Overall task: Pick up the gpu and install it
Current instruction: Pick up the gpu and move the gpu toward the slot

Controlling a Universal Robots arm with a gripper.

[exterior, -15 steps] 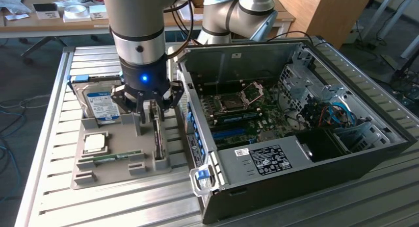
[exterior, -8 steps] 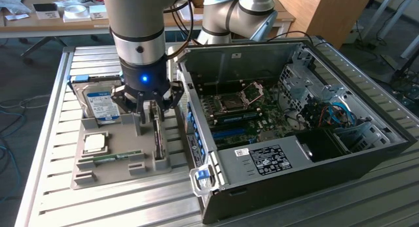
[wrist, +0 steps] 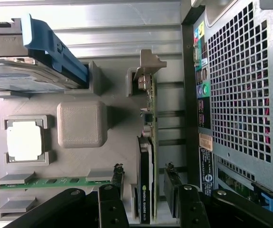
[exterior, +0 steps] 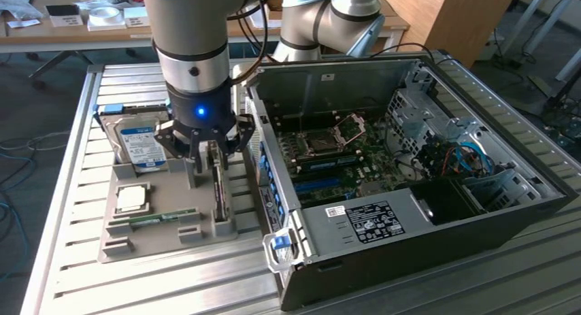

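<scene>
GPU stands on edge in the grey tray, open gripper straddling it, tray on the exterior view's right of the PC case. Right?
No: the exterior view shows the grey tray on the left of the PC case, not the right. The rest holds: the gpu stands on edge in the tray, with the open gripper straddling it.

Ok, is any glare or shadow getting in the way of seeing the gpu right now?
Wrist view: the gpu is evenly lit with no glare; the cpu is washed out white. Exterior view: no glare on the tray; the gpu looks dark under the gripper, and the case interior is dim.
</scene>
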